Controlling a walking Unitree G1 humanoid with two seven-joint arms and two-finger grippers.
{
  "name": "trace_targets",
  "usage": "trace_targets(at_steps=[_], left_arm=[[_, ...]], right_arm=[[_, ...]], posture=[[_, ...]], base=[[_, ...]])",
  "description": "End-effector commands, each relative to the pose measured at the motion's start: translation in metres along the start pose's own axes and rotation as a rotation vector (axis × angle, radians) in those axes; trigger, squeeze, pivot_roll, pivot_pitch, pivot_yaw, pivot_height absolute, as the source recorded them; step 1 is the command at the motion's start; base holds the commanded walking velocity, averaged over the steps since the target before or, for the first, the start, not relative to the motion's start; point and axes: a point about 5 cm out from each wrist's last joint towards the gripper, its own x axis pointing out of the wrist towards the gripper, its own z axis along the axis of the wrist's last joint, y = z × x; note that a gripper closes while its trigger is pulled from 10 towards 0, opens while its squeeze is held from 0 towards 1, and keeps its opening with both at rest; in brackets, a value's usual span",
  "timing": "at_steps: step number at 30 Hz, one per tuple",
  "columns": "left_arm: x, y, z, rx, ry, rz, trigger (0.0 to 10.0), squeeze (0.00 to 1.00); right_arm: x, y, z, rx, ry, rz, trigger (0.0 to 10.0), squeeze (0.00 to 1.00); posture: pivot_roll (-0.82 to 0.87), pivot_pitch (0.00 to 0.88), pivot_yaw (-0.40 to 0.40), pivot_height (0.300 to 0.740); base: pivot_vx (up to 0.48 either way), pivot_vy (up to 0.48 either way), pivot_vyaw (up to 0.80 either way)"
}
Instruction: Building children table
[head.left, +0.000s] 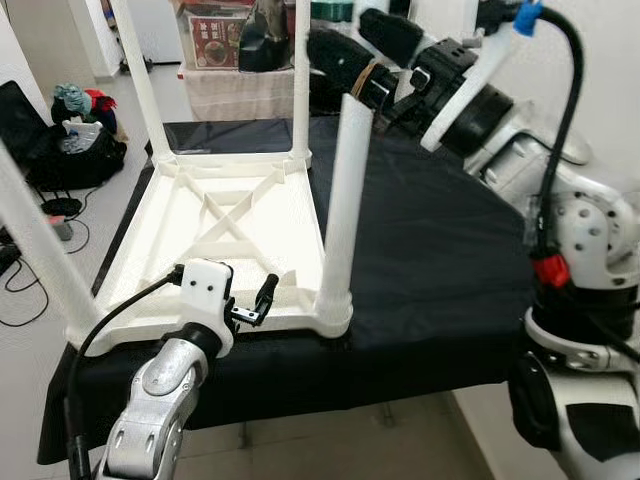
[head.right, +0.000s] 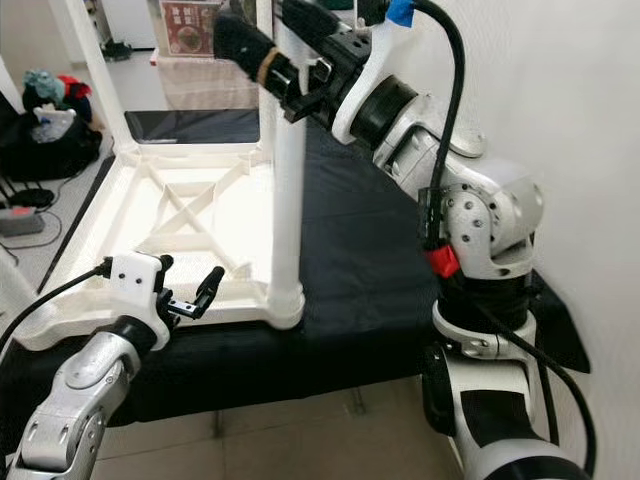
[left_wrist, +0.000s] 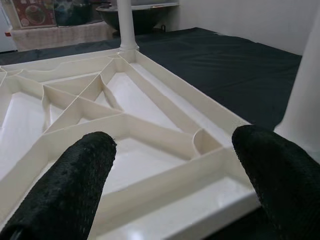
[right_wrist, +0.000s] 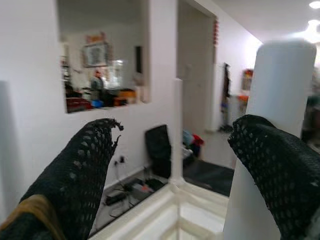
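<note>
A white plastic children's table (head.left: 215, 235) lies upside down on a black-covered table (head.left: 430, 250), its ribbed underside (left_wrist: 125, 115) facing up. Several white legs stand up from its corners; the near right leg (head.left: 340, 200) is upright in its socket. My right gripper (head.left: 340, 38) is open, held high at that leg's top, and one finger (right_wrist: 280, 170) lies against the leg (right_wrist: 275, 85). My left gripper (head.left: 254, 305) is open just above the tabletop's near edge, close to the near right corner, with nothing between its fingers (left_wrist: 65, 185).
The black cloth's front edge (head.left: 300, 385) runs just in front of the white tabletop. On the floor to the left are a black bag (head.left: 60, 150) and cables (head.left: 20, 270). A cloth-draped stand (head.left: 240, 85) is behind, and a white wall (head.right: 560, 100) is on the right.
</note>
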Motion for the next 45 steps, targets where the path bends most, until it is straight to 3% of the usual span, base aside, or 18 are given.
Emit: trace_targets(at_steps=[1, 4, 11, 21, 29, 30, 31, 32, 33, 34, 45], left_arm=[[0.0, 0.0, -0.002, -0.004, 0.006, 0.007, 10.0, 0.0], [0.001, 0.0, -0.002, -0.007, 0.006, 0.007, 10.0, 0.0], [0.0, -0.001, -0.002, -0.011, 0.004, 0.009, 10.0, 0.0], [0.0, -0.001, -0.002, -0.011, 0.003, 0.011, 10.0, 0.0], [-0.002, -0.003, -0.001, -0.015, 0.003, 0.012, 10.0, 0.0], [-0.002, -0.003, 0.0, -0.016, 0.003, 0.013, 10.0, 0.0], [-0.002, -0.003, 0.0, -0.016, 0.003, 0.013, 10.0, 0.0], [-0.003, -0.003, 0.0, -0.019, 0.003, 0.016, 10.0, 0.0], [-0.003, -0.003, 0.0, -0.019, 0.003, 0.016, 10.0, 0.0], [-0.003, -0.003, 0.0, -0.021, 0.003, 0.018, 10.0, 0.0], [-0.006, -0.004, -0.002, -0.034, 0.01, 0.015, 10.0, 0.0]], right_arm=[[-0.002, -0.01, 0.0, -0.01, 0.025, -0.07, 10.0, 0.0], [-0.002, -0.018, -0.002, -0.048, 0.047, -0.166, 10.0, 0.0], [0.0, -0.03, -0.001, -0.032, 0.037, -0.279, 10.0, 0.0], [0.002, -0.036, -0.004, -0.029, 0.034, -0.33, 10.0, 0.0], [0.022, -0.04, 0.005, -0.01, -0.043, -0.372, 10.0, 0.0], [0.025, -0.043, 0.008, -0.006, -0.055, -0.379, 7.6, 0.0], [0.025, -0.043, 0.008, -0.006, -0.055, -0.379, 7.6, 0.0], [0.026, -0.045, 0.012, -0.004, -0.068, -0.389, 2.9, 0.0], [0.026, -0.045, 0.012, -0.004, -0.068, -0.389, 2.9, 0.0], [0.026, -0.046, 0.014, 0.001, -0.078, -0.393, 0.0, 0.0], [0.023, -0.044, 0.014, 0.004, -0.036, -0.366, 0.0, 0.0]], posture=[[-0.11, 0.0, -0.039, 0.74], [-0.11, 0.0, -0.037, 0.74], [-0.11, 0.0, -0.043, 0.74], [-0.11, 0.0, -0.044, 0.74], [-0.09, 0.0, -0.056, 0.74], [-0.08, 0.0, -0.058, 0.74], [-0.08, 0.0, -0.058, 0.74], [-0.08, 0.0, -0.059, 0.74], [-0.08, 0.0, -0.059, 0.74], [-0.08, 0.0, -0.061, 0.74], [-0.1, 0.0, -0.064, 0.74]], base=[[0.0, 0.0, 0.0], [0.0, 0.0, 0.0], [0.0, 0.0, 0.0], [0.0, 0.0, 0.0], [0.0, 0.0, 0.0], [0.0, 0.0, 0.0], [0.0, 0.0, 0.0], [0.0, 0.0, 0.0], [0.0, 0.0, 0.0], [0.0, 0.0, 0.0], [0.0, 0.0, 0.0]])
